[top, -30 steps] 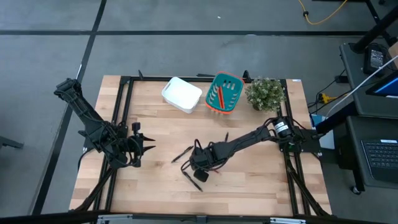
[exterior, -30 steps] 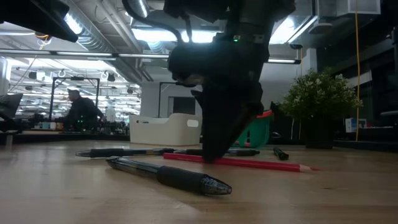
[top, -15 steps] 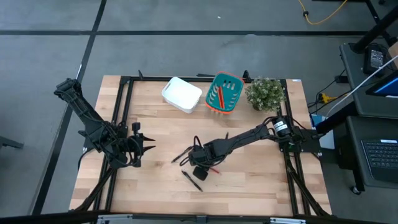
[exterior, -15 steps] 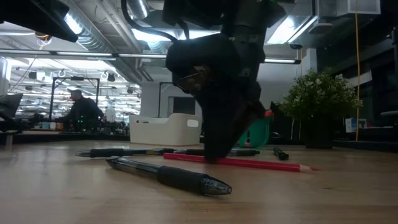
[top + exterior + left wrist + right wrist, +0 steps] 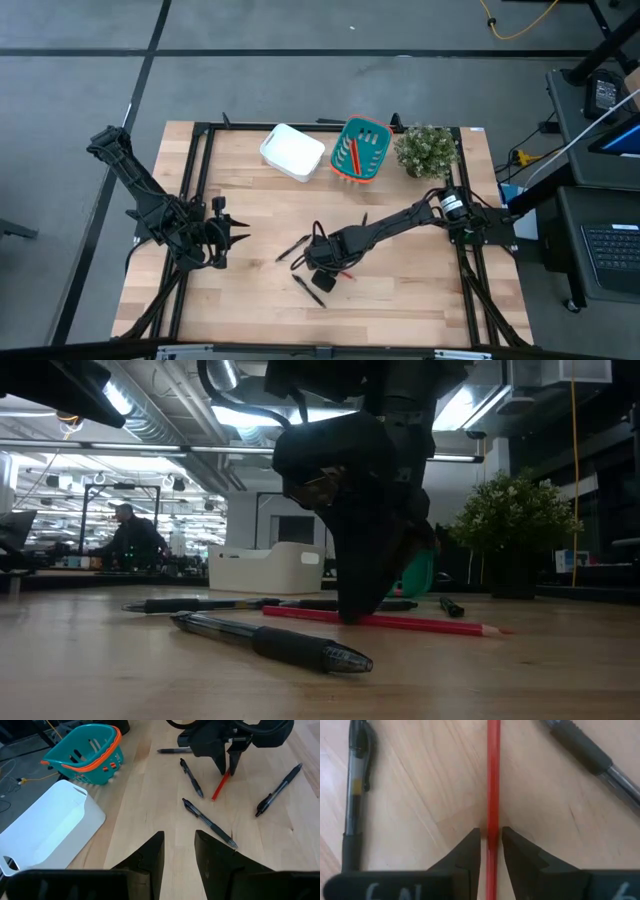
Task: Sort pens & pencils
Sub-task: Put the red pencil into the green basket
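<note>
A red pencil lies flat on the wooden table near its middle. My right gripper is down at the tabletop and part open around it. It also shows in the high view, the low view and the left wrist view. Several black pens lie around it, among them one nearer the front edge and one to the left. Red and orange pencils stand in the teal basket. My left gripper waits open at the table's left. My right gripper has the red pencil's shaft between its two fingers, not yet pinched. The fingers come from above, pointing down, and lie across the pencil. The pencil lies flat on the table along its whole length.
A white bin stands at the back, left of the teal basket, and a potted plant stands at the back right. One black pen and another lie close on either side of the pencil. A black frame borders the table.
My right gripper has shifted a little toward the table's right edge and tipped slightly, staying down at the tabletop over the red pencil. The pencil and the pens have stayed where they were.
</note>
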`<state>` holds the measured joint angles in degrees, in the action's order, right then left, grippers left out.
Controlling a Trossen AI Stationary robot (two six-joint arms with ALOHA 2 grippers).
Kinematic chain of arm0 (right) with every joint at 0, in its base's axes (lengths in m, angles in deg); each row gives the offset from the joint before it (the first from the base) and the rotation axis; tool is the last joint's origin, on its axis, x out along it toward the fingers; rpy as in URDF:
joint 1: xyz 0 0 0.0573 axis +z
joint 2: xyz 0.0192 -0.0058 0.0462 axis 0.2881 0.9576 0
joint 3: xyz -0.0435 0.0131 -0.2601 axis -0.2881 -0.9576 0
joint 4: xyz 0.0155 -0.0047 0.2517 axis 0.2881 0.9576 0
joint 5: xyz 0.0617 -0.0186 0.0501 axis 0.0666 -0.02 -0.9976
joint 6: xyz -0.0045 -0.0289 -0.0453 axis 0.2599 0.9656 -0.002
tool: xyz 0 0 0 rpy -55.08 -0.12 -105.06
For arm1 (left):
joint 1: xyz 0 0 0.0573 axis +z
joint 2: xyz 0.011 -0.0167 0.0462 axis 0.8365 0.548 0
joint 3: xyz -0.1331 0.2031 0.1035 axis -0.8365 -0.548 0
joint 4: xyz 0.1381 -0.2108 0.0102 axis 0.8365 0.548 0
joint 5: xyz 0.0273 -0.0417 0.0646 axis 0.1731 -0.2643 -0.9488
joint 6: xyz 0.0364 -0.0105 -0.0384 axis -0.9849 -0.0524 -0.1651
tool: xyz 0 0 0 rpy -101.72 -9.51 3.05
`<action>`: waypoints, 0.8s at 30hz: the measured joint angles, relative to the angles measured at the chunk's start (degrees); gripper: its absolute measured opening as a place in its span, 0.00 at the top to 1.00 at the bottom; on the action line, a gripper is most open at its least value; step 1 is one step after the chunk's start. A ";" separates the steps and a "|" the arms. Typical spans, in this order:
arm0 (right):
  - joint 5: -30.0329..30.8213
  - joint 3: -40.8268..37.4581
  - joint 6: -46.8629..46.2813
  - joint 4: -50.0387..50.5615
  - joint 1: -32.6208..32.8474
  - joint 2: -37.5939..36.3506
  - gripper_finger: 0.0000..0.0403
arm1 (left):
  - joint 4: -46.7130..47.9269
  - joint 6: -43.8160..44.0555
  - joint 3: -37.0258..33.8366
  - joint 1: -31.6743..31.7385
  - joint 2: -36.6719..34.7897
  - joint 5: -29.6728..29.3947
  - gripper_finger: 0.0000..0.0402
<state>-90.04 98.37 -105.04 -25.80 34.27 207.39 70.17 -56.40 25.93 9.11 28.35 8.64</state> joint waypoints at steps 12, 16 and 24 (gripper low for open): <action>3.09 0.07 2.19 0.38 0.04 0.28 0.79 | 0.00 0.07 0.00 0.02 0.00 0.00 0.75; 3.18 0.07 3.02 0.22 0.00 0.28 0.79 | 0.01 0.14 0.00 0.00 0.00 0.00 0.75; 4.40 0.07 3.26 0.45 -0.04 0.31 0.93 | 0.00 0.15 0.00 0.01 0.00 0.00 0.75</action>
<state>-85.64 98.43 -101.78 -25.35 34.22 207.70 70.17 -56.25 25.93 9.12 28.35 8.64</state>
